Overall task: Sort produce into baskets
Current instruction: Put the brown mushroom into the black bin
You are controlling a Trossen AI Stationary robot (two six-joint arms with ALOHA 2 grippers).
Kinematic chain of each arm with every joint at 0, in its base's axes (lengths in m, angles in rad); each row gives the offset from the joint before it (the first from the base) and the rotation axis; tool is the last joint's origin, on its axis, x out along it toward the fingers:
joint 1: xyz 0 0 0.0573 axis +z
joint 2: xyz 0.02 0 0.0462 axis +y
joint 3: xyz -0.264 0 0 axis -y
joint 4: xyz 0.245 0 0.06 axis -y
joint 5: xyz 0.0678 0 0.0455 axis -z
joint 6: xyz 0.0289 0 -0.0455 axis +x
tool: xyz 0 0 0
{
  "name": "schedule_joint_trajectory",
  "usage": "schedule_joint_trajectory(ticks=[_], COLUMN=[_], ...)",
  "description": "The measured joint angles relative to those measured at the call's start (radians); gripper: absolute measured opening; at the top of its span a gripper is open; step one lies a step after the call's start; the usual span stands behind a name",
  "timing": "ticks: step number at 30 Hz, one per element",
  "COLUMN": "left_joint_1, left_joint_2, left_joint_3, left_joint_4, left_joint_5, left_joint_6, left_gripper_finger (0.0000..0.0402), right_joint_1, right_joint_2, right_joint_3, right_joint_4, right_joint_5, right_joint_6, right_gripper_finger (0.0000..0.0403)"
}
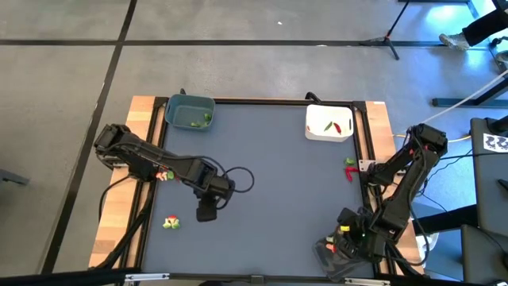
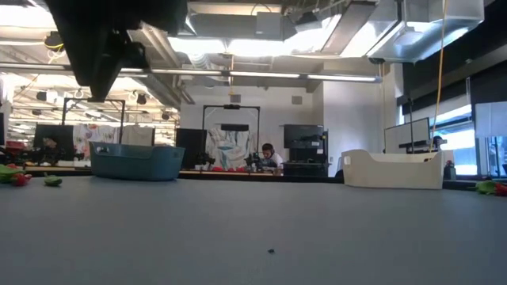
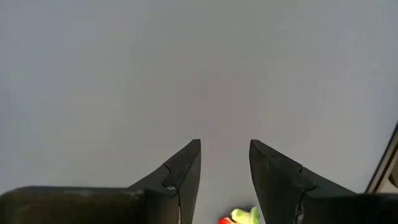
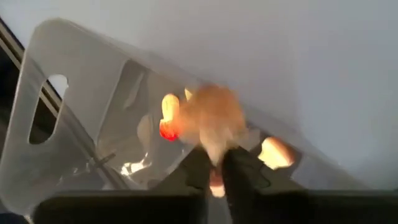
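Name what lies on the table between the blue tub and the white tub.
Nothing: in the high view the dark mat between the blue tub and the white tub is bare. The low view agrees.

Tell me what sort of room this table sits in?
Probably an open lab or workshop: exposed silver ceiling ducts, benches with dark monitors, a seated person in the background between the two tubs, and a black tripod stand on grey floor.
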Motion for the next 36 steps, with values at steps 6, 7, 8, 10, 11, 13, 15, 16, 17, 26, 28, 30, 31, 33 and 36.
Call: schedule_joint_trajectory(ticks=[6,7,8,10,11,13,15,16,17,26,28,30,31,33,36], left_joint_1=[0.004,0.004,0.004,0.004,0.004,0.005,0.008,0.013,0.018,0.046,0.046,0.046,0.046,0.046,0.046], left_joint_2=[0.0,0.0,0.0,0.0,0.0,0.0,0.0,0.0,0.0,0.001,0.001,0.003,0.005,0.005,0.005], left_joint_3=[-0.005,-0.005,-0.005,-0.005,-0.005,-0.005,-0.005,-0.005,-0.005,-0.005,-0.005,-0.005,-0.005,-0.005,-0.005], left_joint_4=[-0.001,-0.001,-0.001,0.0,0.0,0.0,0.003,0.012,0.028,0.303,0.389,0.457,0.481,0.504,0.515], left_joint_5=[0.0,0.0,0.0,0.0,0.0,0.0,-0.003,-0.004,-0.004,-0.055,-0.081,-0.085,-0.085,-0.085,-0.088], left_joint_6=[0.013,0.02,0.028,0.043,0.051,0.064,0.067,0.067,0.067,0.16,0.191,0.228,0.246,0.268,0.277], left_gripper_finger=[0.0131,0.0131,0.0131,0.0131,0.0131,0.0131,0.0131,0.0131,0.0131,0.0131,0.0131,0.0131,0.0131,0.0131,0.0131], right_joint_1=[0.0,0.0,0.0,0.0,0.0,0.0,0.0,0.0,0.0,-0.146,-0.214,-0.281,-0.31,-0.364,-0.425], right_joint_2=[0.0,0.0,0.0,0.0,-0.001,-0.009,-0.025,-0.036,-0.049,-0.119,-0.106,-0.082,-0.067,-0.03,0.036], right_joint_3=[0.0,0.0,0.0,0.0,0.0,0.0,0.0,0.0,0.0,0.002,0.002,0.002,0.002,0.002,0.002], right_joint_4=[0.033,0.029,0.029,0.03,0.03,0.036,0.066,0.083,0.096,0.125,0.129,0.144,0.162,0.215,0.307], right_joint_5=[-0.075,-0.082,-0.083,-0.085,-0.087,-0.109,-0.117,-0.118,-0.117,0.172,0.182,0.182,0.183,0.182,0.164], right_joint_6=[-0.001,-0.001,-0.001,-0.003,-0.005,-0.003,-0.002,-0.002,-0.002,-0.179,-0.287,-0.395,-0.454,-0.564,-0.708], right_gripper_finger=[0.0127,0.0138,0.0146,0.016,0.0164,0.017,0.0171,0.0172,0.0172,0.0172,0.0172,0.0172,0.0172,0.0172,0.0172])
